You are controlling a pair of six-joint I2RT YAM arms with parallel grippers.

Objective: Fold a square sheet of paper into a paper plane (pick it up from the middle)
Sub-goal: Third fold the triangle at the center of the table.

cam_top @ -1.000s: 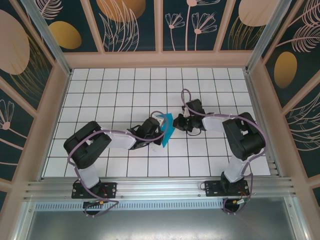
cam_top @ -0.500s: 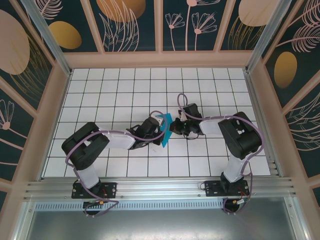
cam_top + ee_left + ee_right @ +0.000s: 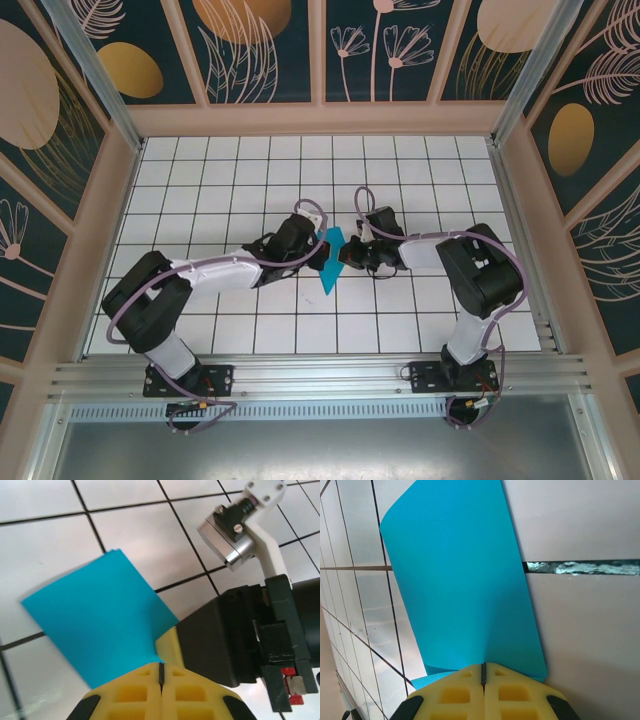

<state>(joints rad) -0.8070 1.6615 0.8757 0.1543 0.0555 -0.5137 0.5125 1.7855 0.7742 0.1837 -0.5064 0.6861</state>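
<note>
— Where is the sheet of paper (image 3: 331,264) sitting?
— It is lying folded near the middle of the counter (image 3: 200,170), between the two arms.
— And the grippers?
— The left gripper (image 3: 161,672) is shut and empty above the paper, and the right gripper (image 3: 483,672) is clamping one edge.

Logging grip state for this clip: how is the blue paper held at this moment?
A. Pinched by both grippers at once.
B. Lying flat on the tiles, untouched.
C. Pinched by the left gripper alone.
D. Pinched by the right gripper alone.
D: the blue paper is clamped by the right gripper alone, while the left gripper is shut above it, holding nothing.
</note>
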